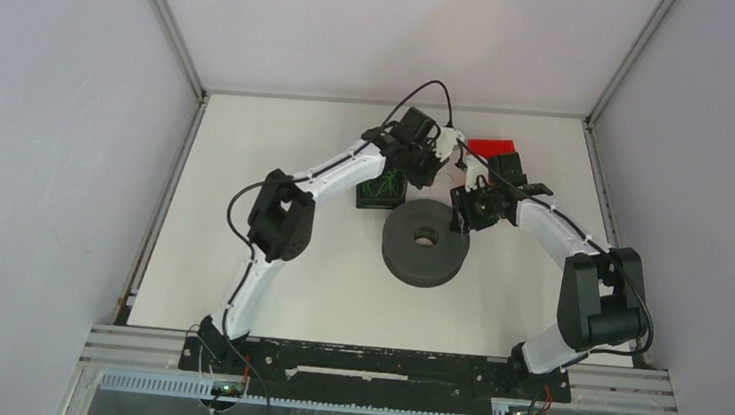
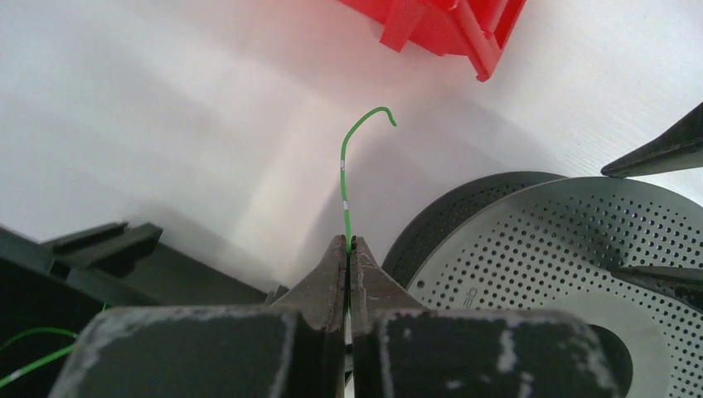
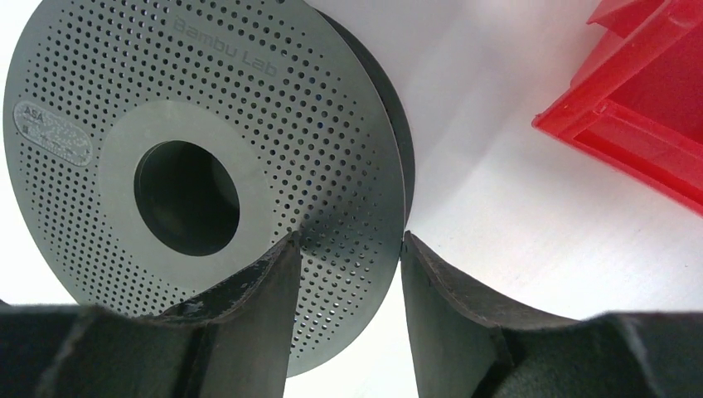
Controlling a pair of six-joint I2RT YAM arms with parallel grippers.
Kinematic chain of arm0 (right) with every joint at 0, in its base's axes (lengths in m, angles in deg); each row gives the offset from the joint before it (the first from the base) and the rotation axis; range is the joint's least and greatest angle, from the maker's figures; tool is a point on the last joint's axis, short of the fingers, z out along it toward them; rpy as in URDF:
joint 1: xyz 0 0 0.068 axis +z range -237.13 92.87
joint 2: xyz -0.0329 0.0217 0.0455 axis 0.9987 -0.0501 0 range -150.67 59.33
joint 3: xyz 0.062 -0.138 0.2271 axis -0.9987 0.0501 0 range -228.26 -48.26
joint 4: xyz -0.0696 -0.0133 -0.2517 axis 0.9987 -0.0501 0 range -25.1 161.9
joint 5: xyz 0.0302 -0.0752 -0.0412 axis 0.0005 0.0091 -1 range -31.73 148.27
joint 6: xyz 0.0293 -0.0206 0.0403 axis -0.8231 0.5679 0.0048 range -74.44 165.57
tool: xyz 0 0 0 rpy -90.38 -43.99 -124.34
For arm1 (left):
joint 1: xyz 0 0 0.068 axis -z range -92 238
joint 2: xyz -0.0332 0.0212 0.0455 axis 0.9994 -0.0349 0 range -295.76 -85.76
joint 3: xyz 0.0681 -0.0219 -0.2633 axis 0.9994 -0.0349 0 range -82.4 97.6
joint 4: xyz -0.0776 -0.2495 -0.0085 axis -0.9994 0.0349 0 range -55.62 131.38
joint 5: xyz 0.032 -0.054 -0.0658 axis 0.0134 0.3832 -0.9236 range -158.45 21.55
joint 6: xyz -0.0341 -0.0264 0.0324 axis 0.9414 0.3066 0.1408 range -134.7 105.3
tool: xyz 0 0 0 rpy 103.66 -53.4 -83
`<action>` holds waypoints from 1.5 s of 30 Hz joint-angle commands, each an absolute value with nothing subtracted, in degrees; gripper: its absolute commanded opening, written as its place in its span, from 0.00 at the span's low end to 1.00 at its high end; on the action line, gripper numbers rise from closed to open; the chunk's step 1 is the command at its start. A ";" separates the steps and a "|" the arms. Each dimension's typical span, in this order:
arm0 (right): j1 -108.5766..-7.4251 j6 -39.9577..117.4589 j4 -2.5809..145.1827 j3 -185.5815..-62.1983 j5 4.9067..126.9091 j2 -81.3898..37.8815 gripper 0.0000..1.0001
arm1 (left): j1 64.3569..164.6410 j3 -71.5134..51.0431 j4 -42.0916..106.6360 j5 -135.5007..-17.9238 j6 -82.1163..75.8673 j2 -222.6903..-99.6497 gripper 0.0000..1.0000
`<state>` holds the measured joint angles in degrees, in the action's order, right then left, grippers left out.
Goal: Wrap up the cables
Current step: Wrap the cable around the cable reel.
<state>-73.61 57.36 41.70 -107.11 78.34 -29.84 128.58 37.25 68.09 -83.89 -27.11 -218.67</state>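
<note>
A thin bright green cable point(image 2: 344, 166) rises from between my left gripper's point(image 2: 348, 240) shut jaws and ends in a small hook. More green cables point(image 1: 382, 185) lie in loops in a black bin point(image 1: 368, 204) under the left gripper point(image 1: 420, 172). A dark grey perforated spool point(image 1: 425, 241) lies flat on the table. My right gripper point(image 3: 346, 240) stands open over the spool's point(image 3: 207, 124) far right rim. One finger is over the flange and the other just outside its edge, with nothing held.
A red bin point(image 1: 491, 148) sits at the back, behind both grippers point(image 3: 647, 108). The black bin's edge point(image 2: 99, 265) is just left of the left fingers, with green loops point(image 2: 33, 348) inside. White walls enclose the table on three sides.
</note>
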 commanded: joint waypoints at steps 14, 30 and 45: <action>-86.30 62.96 54.23 -108.29 96.40 -26.26 0.56 | 130.98 43.89 68.48 -93.44 -32.96 -222.03 0.00; -88.49 75.12 65.21 -104.51 112.95 -31.64 0.56 | 129.62 44.03 68.74 -104.05 -31.25 -222.24 0.00; -87.53 83.48 60.38 -104.51 109.22 -31.44 0.41 | 129.05 43.98 68.75 -108.35 -29.90 -222.57 0.00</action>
<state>-88.06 79.02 60.98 -104.18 109.47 -31.67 129.25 40.81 69.10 -104.59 -31.13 -222.75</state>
